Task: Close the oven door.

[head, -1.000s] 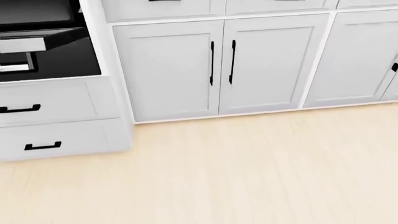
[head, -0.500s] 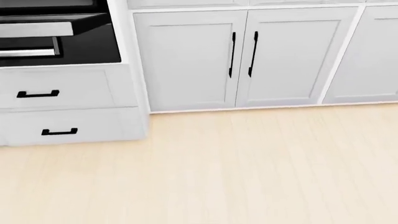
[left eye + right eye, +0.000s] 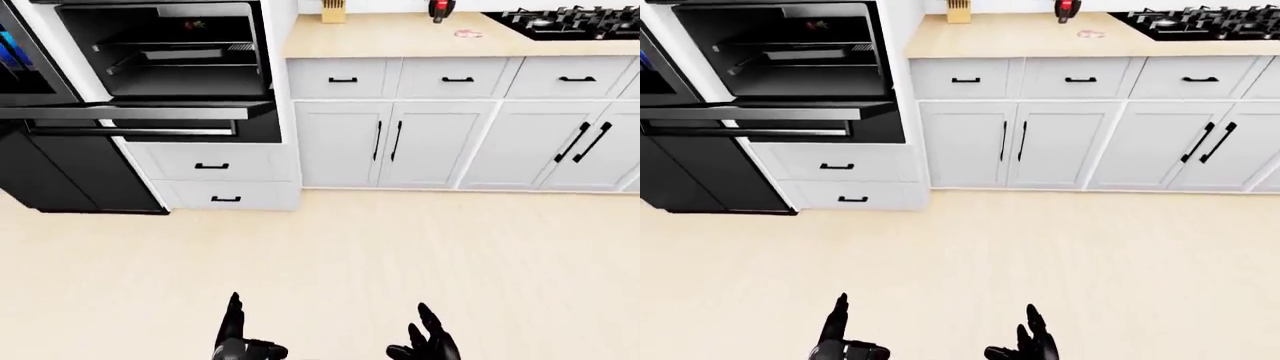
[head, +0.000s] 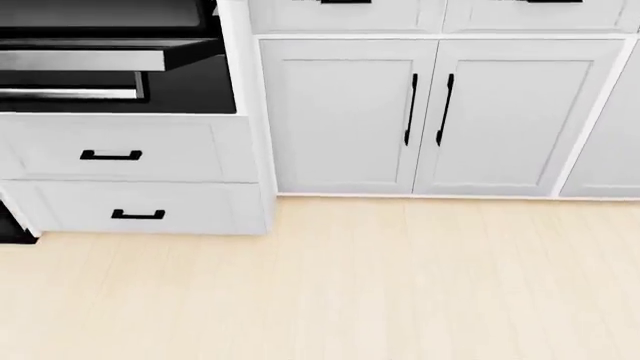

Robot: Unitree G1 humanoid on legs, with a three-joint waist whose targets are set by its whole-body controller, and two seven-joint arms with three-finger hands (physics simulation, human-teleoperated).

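The wall oven (image 3: 170, 52) stands at the top left of the left-eye view, its dark cavity with racks showing. Its door (image 3: 130, 114) is folded down flat and sticks out toward me, with a silver handle bar (image 3: 130, 132) under its edge. In the head view only the door's edge (image 4: 90, 58) and handle (image 4: 70, 94) show at the top left. My left hand (image 3: 240, 330) and right hand (image 3: 428, 334) are at the bottom of the left-eye view, both open and empty, low over the floor and far from the oven.
Two white drawers (image 4: 110, 155) sit under the oven. A tall black appliance (image 3: 50, 172) stands to its left. White base cabinets (image 3: 390, 142) run to the right under a beige counter (image 3: 400, 45) with a knife block (image 3: 333, 9), a red bottle (image 3: 441, 7) and a black cooktop (image 3: 570, 19).
The whole head view has shifted: the cabinets and drawers slid to the right in the picture, so the camera has turned left toward the oven. The oven door has not moved.
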